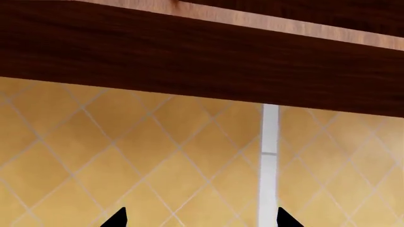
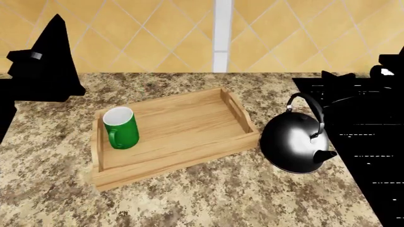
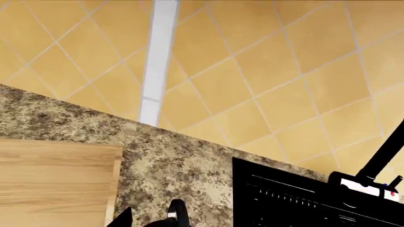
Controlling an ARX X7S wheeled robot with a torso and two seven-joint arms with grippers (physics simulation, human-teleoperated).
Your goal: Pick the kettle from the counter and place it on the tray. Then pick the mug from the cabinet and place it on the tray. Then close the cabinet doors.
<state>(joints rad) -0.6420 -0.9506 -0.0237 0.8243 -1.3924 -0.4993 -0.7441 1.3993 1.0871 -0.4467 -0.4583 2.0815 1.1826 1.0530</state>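
Biggest first: the counter fills the head view, w/ tiled wall behind it. The left wrist view shows the dark wood underside of the cabinet. We can't see its doors in any view, so whether they're open or closed is unknown.

Next, the tray lies flat on the counter, mid-view, angled a bit. The kettle stands upright on the counter just beside the tray's right end, not in it, so that step isn't done. The mug stands upright inside the tray near its left end, so that step looks done.

Left gripper: tips spread wide, nothing between them, held up by the wall under the cabinet. Right gripper: only the tips show at the frame edge, so we can't tell its state.

Left to do, we reckon: kettle onto tray, then the doors.
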